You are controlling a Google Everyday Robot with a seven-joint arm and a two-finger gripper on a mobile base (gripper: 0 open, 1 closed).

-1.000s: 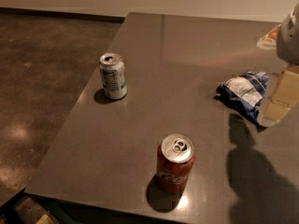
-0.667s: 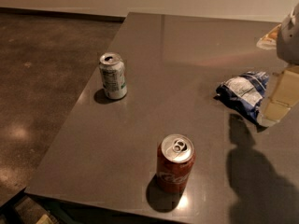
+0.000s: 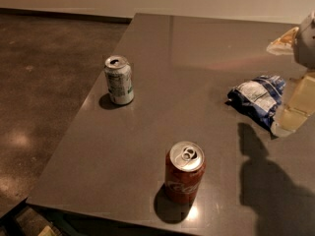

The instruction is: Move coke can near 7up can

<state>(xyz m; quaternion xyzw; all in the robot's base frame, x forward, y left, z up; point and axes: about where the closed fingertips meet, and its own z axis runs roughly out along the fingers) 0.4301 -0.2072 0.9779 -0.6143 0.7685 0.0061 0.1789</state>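
Note:
The coke can (image 3: 184, 178), red with white script and a silver top, stands upright near the front edge of the dark grey table (image 3: 197, 73). The 7up can (image 3: 119, 79), silver-white with green markings, stands upright near the table's left edge, well behind and left of the coke can. My gripper (image 3: 295, 109) shows at the right edge of the camera view, pale and cream-coloured, over the right side of the table beside the chip bag, far from both cans. It holds nothing that I can see.
A blue and white chip bag (image 3: 258, 100) lies on the right part of the table, next to the gripper. The table's left and front edges drop to a brown concrete floor (image 3: 44, 82). The arm's shadow (image 3: 270, 186) falls at the front right.

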